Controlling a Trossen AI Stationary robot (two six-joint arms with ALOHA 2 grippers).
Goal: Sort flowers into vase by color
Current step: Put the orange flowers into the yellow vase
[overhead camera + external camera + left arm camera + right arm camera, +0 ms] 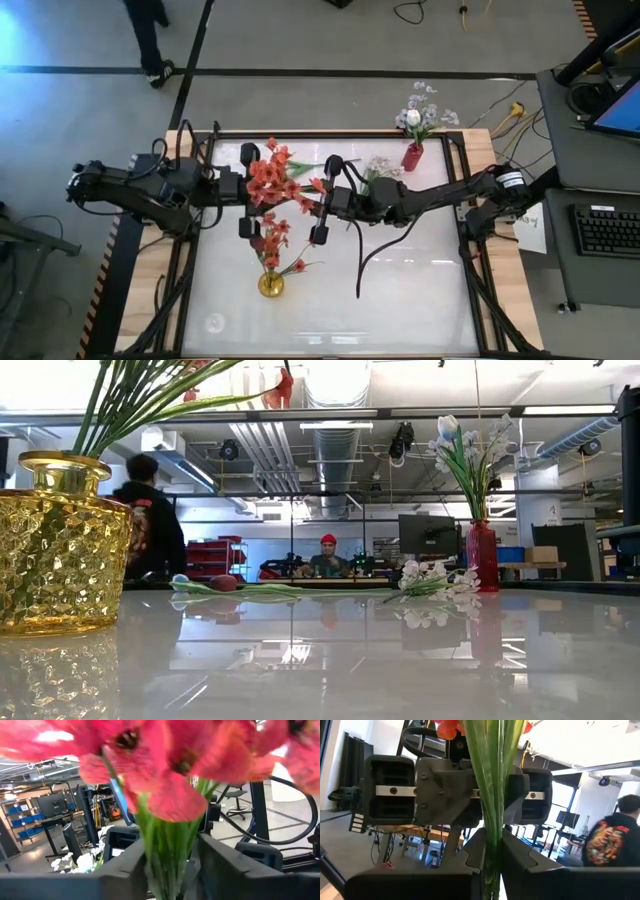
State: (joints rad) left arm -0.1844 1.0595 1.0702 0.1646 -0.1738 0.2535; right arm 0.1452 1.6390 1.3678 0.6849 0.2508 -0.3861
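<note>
While both arms meet mid-table, right claw (pixel 492 857) pinches red-orange spray (pixel 272 178).

Red-orange blossoms (pixel 272 180) on green stems; a dimpled amber-gold vase (pixel 58 545); a red vase (pixel 482 556) with pale blossoms (pixel 462 445); white bench (pixel 400 290).

Red-orange blossoms (pixel 165 765) blur across the left wrist view, cropped at its top edge; the yellow vase (pixel 60 540) is cut off at the low view's left. Stems (pixel 492 795) run out of frame.
</note>
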